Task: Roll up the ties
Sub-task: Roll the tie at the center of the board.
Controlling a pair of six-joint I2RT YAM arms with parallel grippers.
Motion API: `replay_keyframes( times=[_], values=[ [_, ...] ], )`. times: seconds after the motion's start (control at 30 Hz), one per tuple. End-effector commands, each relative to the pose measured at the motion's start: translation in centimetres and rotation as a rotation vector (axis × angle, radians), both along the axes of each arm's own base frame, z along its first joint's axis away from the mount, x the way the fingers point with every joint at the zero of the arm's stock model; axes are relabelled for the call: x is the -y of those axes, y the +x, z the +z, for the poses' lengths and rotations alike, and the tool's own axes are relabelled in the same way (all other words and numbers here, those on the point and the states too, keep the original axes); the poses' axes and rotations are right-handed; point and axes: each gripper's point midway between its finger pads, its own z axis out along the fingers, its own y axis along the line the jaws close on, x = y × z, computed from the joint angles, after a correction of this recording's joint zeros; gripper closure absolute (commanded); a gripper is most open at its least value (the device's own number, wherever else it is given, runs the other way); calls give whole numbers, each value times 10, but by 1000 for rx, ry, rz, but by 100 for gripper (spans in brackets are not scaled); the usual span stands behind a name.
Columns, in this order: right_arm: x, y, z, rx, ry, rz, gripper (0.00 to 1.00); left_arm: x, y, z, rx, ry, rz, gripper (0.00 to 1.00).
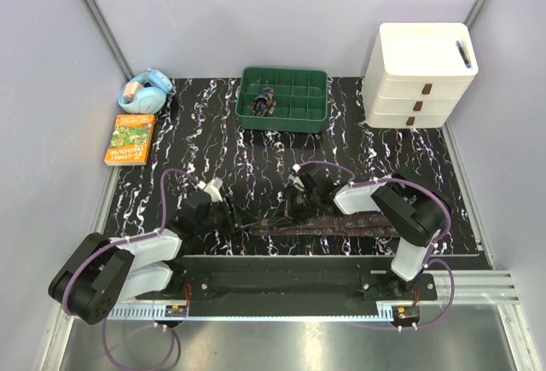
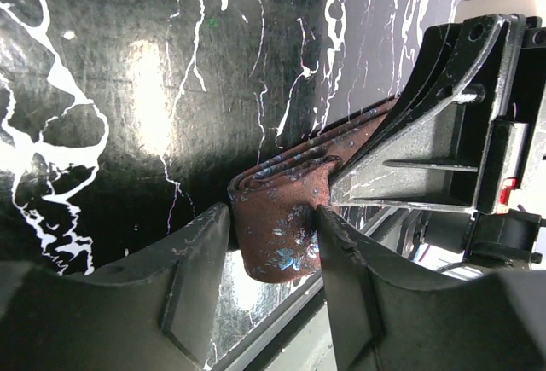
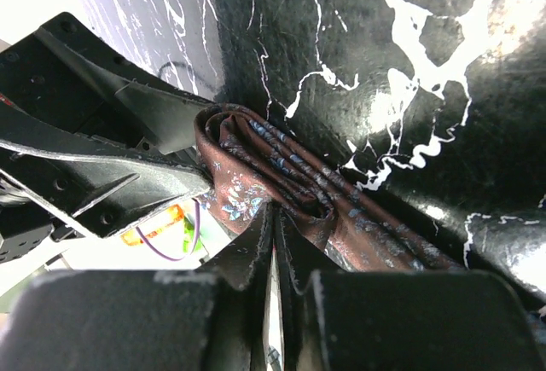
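One dark brown tie (image 1: 341,223) with a fine light blue pattern lies along the near edge of the black marbled mat (image 1: 213,145). Its left end is rolled up. In the left wrist view the roll (image 2: 281,209) sits between my left gripper's (image 2: 273,239) fingers (image 2: 200,256), which close on its sides. My left gripper also shows in the top view (image 1: 235,222). My right gripper (image 1: 299,207) meets it from the right. Its fingertips (image 3: 260,230) are nearly together and pinch the cloth at the roll's edge (image 3: 247,179); my right gripper's tip (image 3: 274,215) touches the fabric.
A green compartment tray (image 1: 286,119) at the back holds a small dark rolled item (image 1: 264,101). A white drawer unit (image 1: 420,77) stands at the back right. A blue object (image 1: 145,91) and an orange book (image 1: 130,138) lie on the mat at the left. A metal rail (image 1: 281,311) runs along the near edge.
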Motion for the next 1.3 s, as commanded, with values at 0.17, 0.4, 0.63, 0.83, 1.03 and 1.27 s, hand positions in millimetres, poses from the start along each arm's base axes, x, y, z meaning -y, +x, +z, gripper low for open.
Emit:
replay_keyframes(
  times=[0.17,0.4,0.63,0.83,1.03,1.27],
  values=[
    [0,2,-13,30,-29,0,93,-2,-13,-9,-16,-6,-28,55],
    [2,4,-18,30,-50,-5,96,-1,-19,-11,-21,-8,-51,52],
    [2,4,-20,30,-52,-6,97,0,-21,-20,-32,9,-60,63],
    [2,4,-21,27,-54,-7,98,8,-22,-24,-45,-9,-78,59],
    [3,3,-22,28,-56,-5,99,12,-22,-25,-40,-13,-86,86],
    [5,2,-20,32,-67,-5,98,-12,-14,-28,-39,167,-26,100]
  ],
)
